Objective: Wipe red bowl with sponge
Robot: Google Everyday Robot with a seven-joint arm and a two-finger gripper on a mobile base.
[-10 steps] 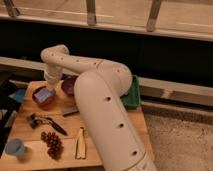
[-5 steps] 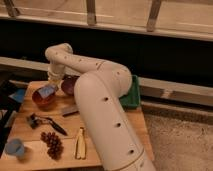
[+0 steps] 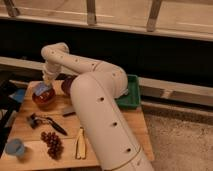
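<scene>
The red bowl (image 3: pixel 44 99) sits at the back left of the wooden table (image 3: pixel 107 125). The pale blue sponge (image 3: pixel 42 89) rests tilted on the bowl's top, touching its inside. My gripper (image 3: pixel 46 82) reaches down from the white arm directly above the bowl and is shut on the sponge's upper edge. The arm's bulk covers the table's middle and hides whatever lies behind it.
A purple bowl (image 3: pixel 64 86) stands just right of the red one, half hidden by the arm. A green tray (image 3: pixel 132 94) is at the back right. Near the front lie a black utensil (image 3: pixel 48 123), grapes (image 3: pixel 51 143), a blue cup (image 3: pixel 14 148) and a pale peel-like piece (image 3: pixel 80 148).
The gripper and sponge have shifted slightly across the red bowl's top, first toward the right and then back a little. The bowl stays in place.
</scene>
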